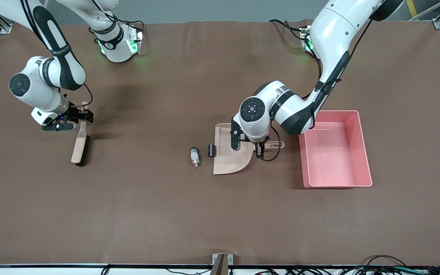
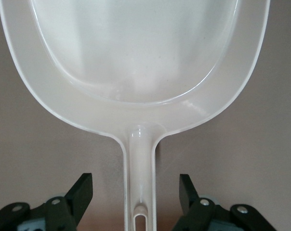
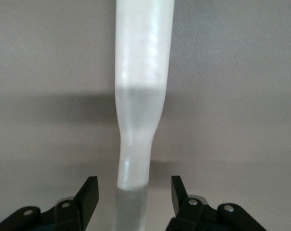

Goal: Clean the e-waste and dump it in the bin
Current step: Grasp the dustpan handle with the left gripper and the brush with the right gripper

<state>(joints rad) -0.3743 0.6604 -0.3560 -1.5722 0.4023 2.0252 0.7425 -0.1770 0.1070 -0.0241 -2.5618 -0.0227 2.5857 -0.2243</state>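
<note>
The left pincer [image 1: 260,150] is low over the handle of the beige dustpan [image 1: 229,154]. In the left wrist view its fingers [image 2: 83,192] stand apart on either side of the handle, with a clear gap on each side, so it is parted and not gripping. The dustpan lies flat on the brown worktop [image 1: 166,214], its wide mouth turned toward the right arm's end of the worktop and its handle pointing toward the pink bin [image 1: 361,152].

Taking the dustpan as landmark: the small black block [image 1: 211,150] lies right at its mouth edge, touching or nearly so. The white-grey part [image 1: 194,156] with a dark end lies just beside the block, a little farther out from the dustpan's mouth. The bin sits near the dustpan's handle end, toward the left arm's end of the worktop.

The right pincer [image 1: 78,118] is well apart from the dustpan, toward the right arm's end of the worktop, low over the handle of a brush [image 1: 78,147] with a pale back and dark bristles. In the right wrist view its fingers [image 3: 90,192] straddle the pale handle with gaps showing on both sides, parted rather than clamped. The brush lies on the worktop.
</note>
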